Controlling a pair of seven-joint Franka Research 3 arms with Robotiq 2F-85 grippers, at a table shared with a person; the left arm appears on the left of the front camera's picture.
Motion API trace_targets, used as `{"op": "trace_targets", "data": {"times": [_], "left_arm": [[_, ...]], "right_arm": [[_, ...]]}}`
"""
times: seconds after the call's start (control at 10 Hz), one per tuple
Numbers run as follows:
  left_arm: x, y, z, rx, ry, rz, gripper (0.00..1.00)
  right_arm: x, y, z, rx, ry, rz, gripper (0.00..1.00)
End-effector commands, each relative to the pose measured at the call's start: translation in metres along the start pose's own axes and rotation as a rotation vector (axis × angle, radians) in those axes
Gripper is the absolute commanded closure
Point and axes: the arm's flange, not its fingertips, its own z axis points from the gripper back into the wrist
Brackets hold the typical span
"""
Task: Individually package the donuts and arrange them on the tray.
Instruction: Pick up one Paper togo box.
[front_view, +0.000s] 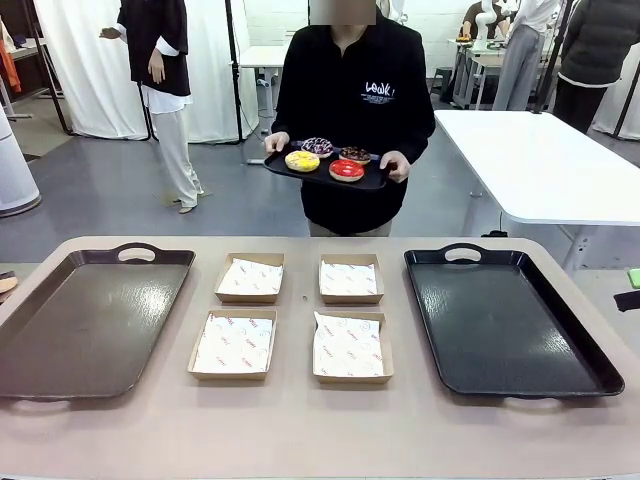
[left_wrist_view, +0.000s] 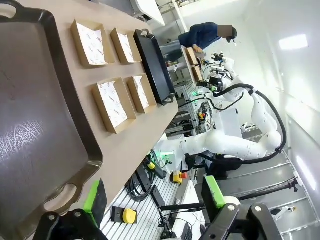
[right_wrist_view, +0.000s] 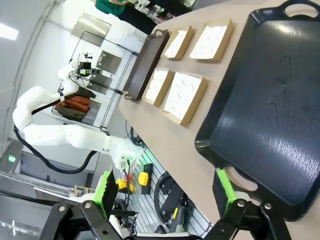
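while left gripper (left_wrist_view: 155, 196) and right gripper (right_wrist_view: 166, 191) gape released, donuts (front_view: 338, 170) lie flat, holes up.

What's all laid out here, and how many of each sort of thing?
Donuts: 4 – yellow, red, dark chocolate, sprinkled
Cardboard boxes: 4, paper-lined, no donut in them
Trays: 3 – brown and black on the table, small black one held by the person, carrying the donuts
Total: 11
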Motion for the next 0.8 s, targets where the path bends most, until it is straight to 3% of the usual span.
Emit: {"op": "trace_targets", "data": {"times": [0.0, 0.7], "left_arm": [[-0.0026, 0.0026, 0.0013, -0.009, -0.009, 0.005, 0.00], [-0.0026, 0.0026, 0.0013, -0.009, -0.009, 0.005, 0.00]], "right_arm": [[-0.0028, 0.0004, 0.0018, -0.006, 0.005, -0.008, 0.00], [-0.0028, 0.0004, 0.0018, -0.006, 0.005, -0.008, 0.00]]}}
